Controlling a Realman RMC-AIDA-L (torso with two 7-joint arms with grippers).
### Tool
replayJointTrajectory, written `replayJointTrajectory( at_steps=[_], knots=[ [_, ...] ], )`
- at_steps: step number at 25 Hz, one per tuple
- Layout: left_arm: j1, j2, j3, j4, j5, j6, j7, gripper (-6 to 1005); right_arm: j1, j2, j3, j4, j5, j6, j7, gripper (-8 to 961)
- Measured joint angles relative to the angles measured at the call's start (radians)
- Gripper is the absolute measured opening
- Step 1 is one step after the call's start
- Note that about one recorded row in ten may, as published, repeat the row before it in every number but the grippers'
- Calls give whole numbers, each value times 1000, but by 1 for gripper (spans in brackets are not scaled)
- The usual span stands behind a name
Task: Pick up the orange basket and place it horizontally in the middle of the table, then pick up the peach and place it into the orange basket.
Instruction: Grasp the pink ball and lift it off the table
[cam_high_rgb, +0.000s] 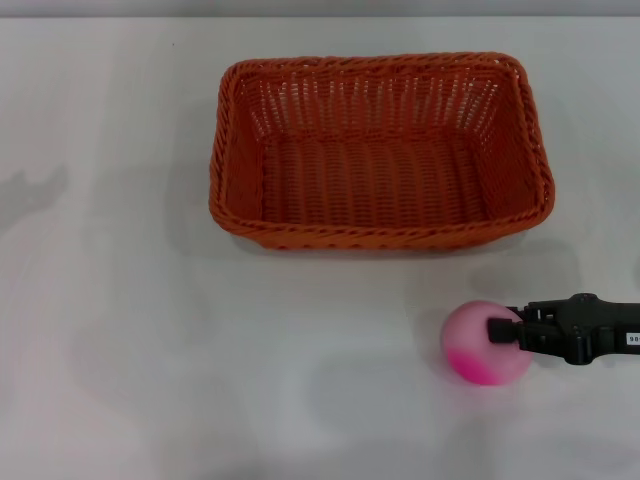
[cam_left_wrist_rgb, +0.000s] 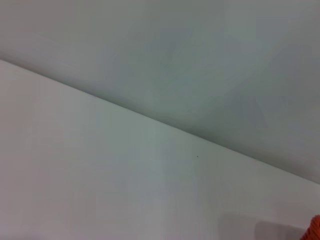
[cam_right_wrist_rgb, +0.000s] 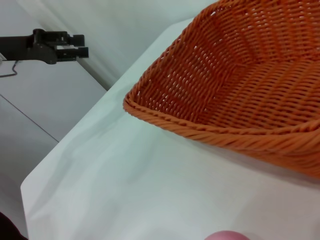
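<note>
- The right end effector reaches the small round pale-pink peach; whether it pinches it, I cannot tell.
- Probably light, smooth and roll-prone: grip across its middle.
- The large orange woven basket sits empty on the white bench.

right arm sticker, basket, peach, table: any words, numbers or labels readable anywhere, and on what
White sticker on the right arm, just behind the right tool at the peach: dark characters, cut off by the picture's edge and too small to read.
Orange basket: no text.
Peach: no text.
Table: no text.
</note>
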Motion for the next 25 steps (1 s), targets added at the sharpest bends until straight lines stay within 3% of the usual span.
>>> replayJointTrajectory(
  at_steps=[9, 25],
  knots=[
    [-1, 1, -21, 5, -15, 4, 11, 556, 16, -2, -3, -7, -29, -2, 8, 215],
    [-2, 2, -28, 12, -30, 4, 23, 556, 26, -1, 4, -43, -25, 27, 35, 130]
  ],
)
